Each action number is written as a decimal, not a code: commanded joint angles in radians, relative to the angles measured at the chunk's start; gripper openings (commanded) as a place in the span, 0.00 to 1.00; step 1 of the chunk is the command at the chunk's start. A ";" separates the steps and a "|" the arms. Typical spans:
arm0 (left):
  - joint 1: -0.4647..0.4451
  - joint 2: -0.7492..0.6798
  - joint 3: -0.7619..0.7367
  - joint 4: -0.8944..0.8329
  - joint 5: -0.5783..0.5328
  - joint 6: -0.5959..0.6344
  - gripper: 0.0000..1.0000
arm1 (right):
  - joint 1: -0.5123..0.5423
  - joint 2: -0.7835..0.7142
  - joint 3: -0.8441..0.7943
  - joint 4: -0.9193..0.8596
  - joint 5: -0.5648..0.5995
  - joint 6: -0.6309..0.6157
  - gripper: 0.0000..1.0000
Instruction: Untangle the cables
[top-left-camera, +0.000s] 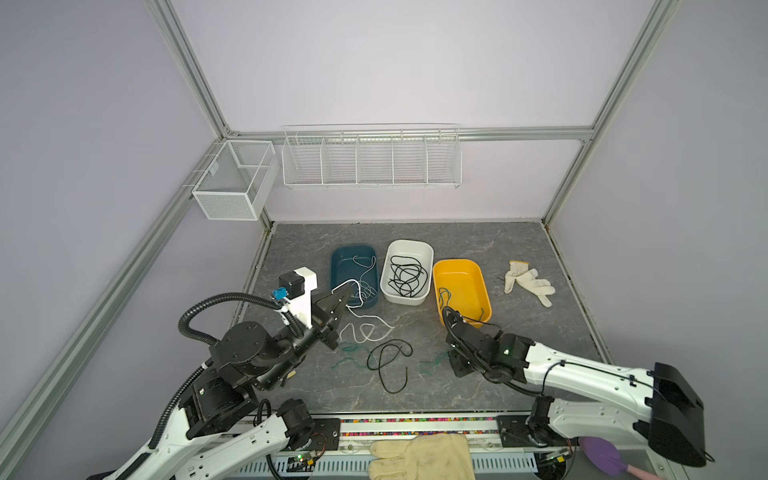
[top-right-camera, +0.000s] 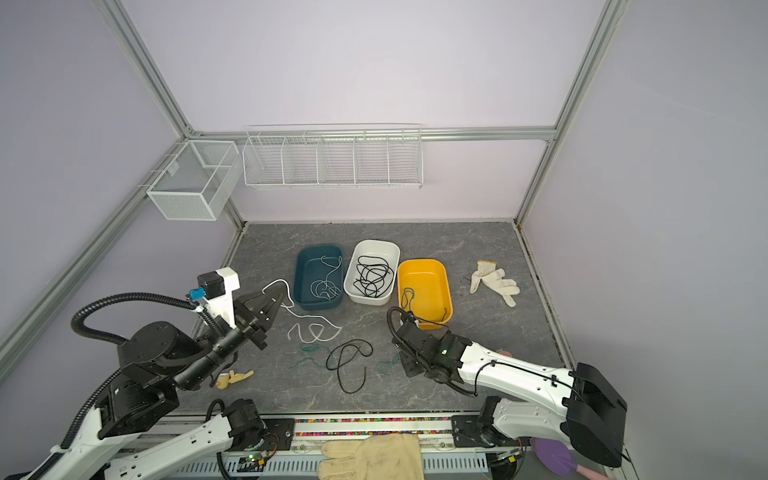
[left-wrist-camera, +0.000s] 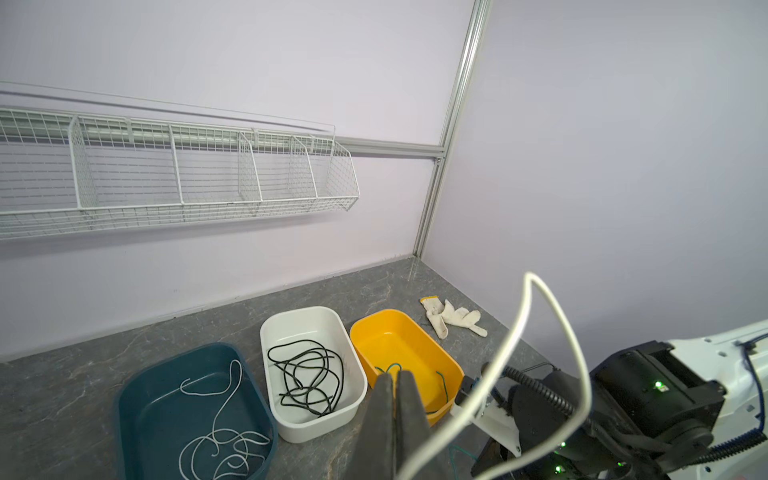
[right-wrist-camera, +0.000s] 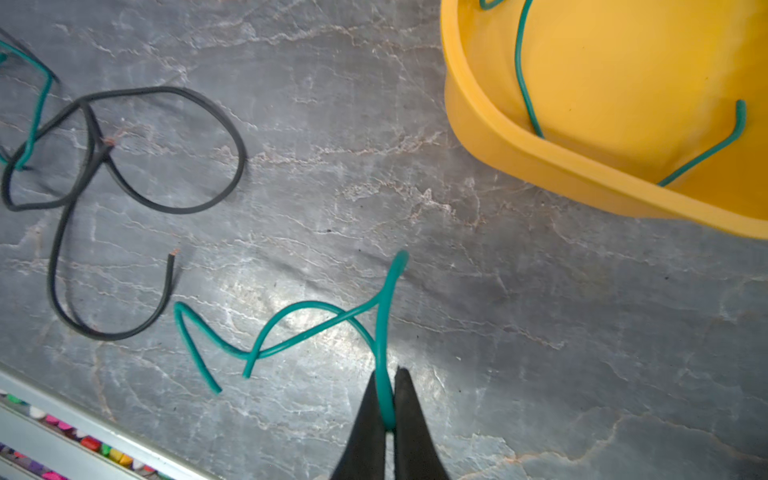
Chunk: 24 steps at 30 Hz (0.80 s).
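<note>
Left tool (left-wrist-camera: 394, 376) grips raised white cable (left-wrist-camera: 536, 299) | right tool (right-wrist-camera: 392, 370) pinches green cable (right-wrist-camera: 291, 316) just above tabletop (right-wrist-camera: 540, 311) | black cable (right-wrist-camera: 242, 162), yellow tray (right-wrist-camera: 540, 151) lie near

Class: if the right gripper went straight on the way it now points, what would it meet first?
Probably the grey tabletop, just past the green cable pinched in the right gripper, which points down at it. Depth is uncertain.

Bright, even, soft light; faint shadows; pale glare on the grey table (right-wrist-camera: 249, 282) in the right wrist view; both top views stretch at the edges; white cable (left-wrist-camera: 527, 299) near the left wrist lens blurred; teal cable (right-wrist-camera: 381, 324) tip soft.
</note>
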 joint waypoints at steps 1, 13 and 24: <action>-0.002 0.026 0.073 -0.060 0.001 0.032 0.00 | -0.004 0.009 -0.024 0.035 -0.004 0.029 0.07; -0.002 0.096 0.153 -0.138 -0.024 0.116 0.00 | -0.003 -0.033 -0.043 0.012 0.012 0.017 0.07; -0.002 0.100 0.028 -0.159 0.053 0.273 0.00 | -0.008 -0.164 -0.006 -0.140 0.069 0.049 0.07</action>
